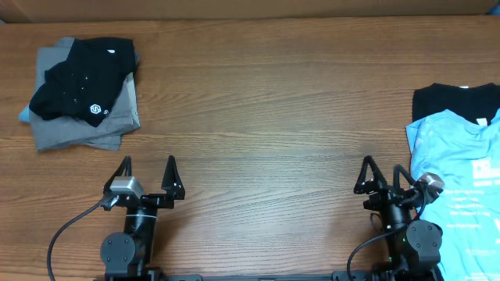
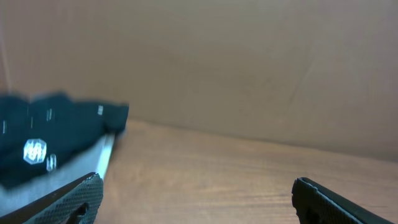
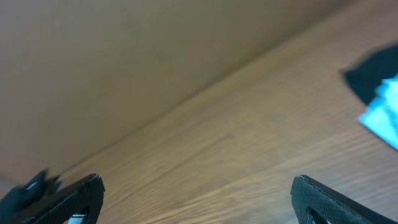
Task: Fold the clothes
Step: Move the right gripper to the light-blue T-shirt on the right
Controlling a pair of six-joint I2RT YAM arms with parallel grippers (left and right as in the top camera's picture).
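Clothes sit in 2 groups at opposite ends of the wooden table [image 1: 266, 109]. At the far left corner, a folded black shirt [image 1: 84, 87] with a small white logo lies on top of a grey one [image 1: 117, 129]. At the right edge, the light blue T-shirt [image 1: 453, 156] with white lettering lies spread flat, overlapping a second black shirt [image 1: 453, 100] behind it. Both arms are moving above the near edge — the left gripper [image 1: 148, 165] and the right gripper [image 1: 383, 170] each have jaws spread wide, holding nothing; the right one is just beside the blue shirt's edge.
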